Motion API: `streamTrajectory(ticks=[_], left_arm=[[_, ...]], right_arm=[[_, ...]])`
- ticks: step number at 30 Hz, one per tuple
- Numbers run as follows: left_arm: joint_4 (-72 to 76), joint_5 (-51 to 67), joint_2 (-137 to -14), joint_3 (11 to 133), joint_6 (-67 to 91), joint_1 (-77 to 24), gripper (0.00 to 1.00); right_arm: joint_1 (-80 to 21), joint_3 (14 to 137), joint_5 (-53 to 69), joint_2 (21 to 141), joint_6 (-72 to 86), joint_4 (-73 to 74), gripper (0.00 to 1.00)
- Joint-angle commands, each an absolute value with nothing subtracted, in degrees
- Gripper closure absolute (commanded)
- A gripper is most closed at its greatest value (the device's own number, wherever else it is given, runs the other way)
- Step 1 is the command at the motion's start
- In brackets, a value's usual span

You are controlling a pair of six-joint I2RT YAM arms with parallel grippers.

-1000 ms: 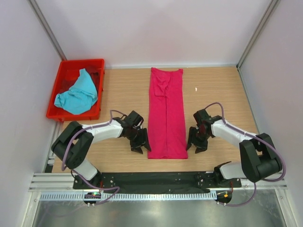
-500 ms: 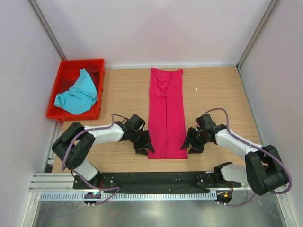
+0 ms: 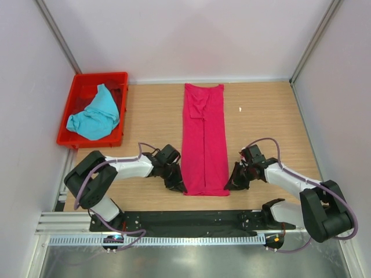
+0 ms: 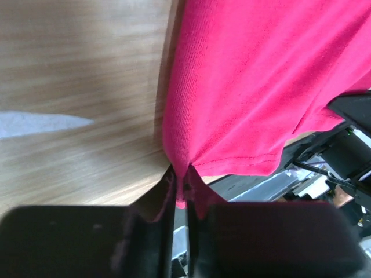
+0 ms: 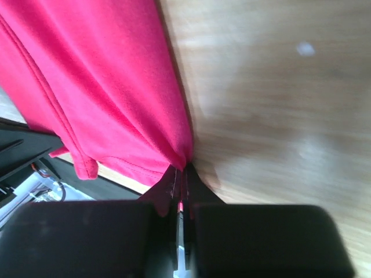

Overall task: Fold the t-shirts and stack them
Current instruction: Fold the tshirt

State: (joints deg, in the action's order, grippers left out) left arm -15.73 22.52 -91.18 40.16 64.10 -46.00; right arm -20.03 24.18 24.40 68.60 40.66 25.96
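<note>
The pink t-shirt (image 3: 204,139) is lying as a long, narrow strip reaching away from the jaws. The left jaws and right jaws are pinching its hem corners.

**The two t-shirts, as I see them from the console**
The magenta-pink t-shirt (image 3: 204,139) lies flat on the wooden table (image 3: 266,110), folded lengthwise into a long narrow strip with a crease running down its middle. Its stitched hem is at the near end, and there I see both corners drawn up into small puckers. The turquoise-blue t-shirt (image 3: 94,114) is unfolded, crumpled in a loose heap inside the red crate (image 3: 104,75) at the far left, well apart from the first.
</note>
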Motion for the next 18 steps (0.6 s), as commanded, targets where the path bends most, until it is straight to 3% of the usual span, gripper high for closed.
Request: streamTrajectory(ticks=[1, 2, 9, 18], left_arm=[[-19.77, 16.61, -89.13, 38.49, 65.30, -48.68, 0.94], [-20.21, 16.35, -88.43, 38.67, 65.91, -50.43, 1.00], [-25.81, 13.03, -84.47, 43.76, 68.56, -53.35, 1.00], [-33.04, 14.76, -92.89, 64.32, 56.96, -38.70, 1.00]], right_arm=[[-20.39, 21.62, 21.09, 65.23, 39.46, 32.86, 0.99], [-20.39, 21.53, 21.79, 62.78, 39.72, 34.18, 0.99], [-20.39, 26.27, 24.17, 56.60, 40.69, 38.85, 0.99], [-13.54, 46.74, 24.52, 79.60, 33.49, 35.25, 0.99]])
